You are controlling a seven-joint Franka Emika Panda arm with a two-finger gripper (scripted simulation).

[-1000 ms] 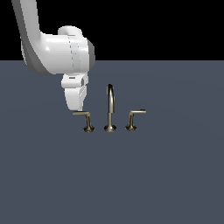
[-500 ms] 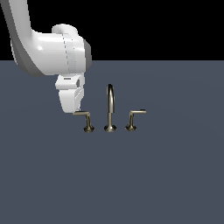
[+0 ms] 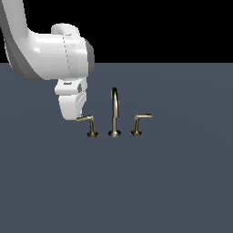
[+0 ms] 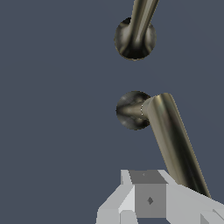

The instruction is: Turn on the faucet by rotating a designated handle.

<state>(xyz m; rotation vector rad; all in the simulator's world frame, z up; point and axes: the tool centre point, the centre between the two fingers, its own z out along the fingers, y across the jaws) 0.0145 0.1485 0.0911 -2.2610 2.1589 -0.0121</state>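
The faucet (image 3: 114, 113) stands on the dark grey surface: a tall gooseneck spout between two L-shaped levers. The designated handle (image 3: 87, 122) is the lever on the exterior view's left, with its arm reaching left. My gripper (image 3: 73, 114) hangs at the tip of that arm and hides the arm's end. In the wrist view the designated handle (image 4: 168, 135) runs from its round base down to my gripper (image 4: 168, 205), touching or passing behind the fingers (image 4: 148, 199). The spout's base (image 4: 134, 39) lies beyond. Whether the jaws are open or shut does not show.
The mirror-twin lever (image 3: 140, 122) stands on the exterior view's right of the spout, its arm reaching right. My white arm (image 3: 50, 50) fills the upper part of the exterior view's left. Dark grey surface (image 3: 136, 182) surrounds the faucet.
My hand has shifted toward the exterior view's left, along the lever's arm to its tip, and looms larger. The lever has begun to rotate.
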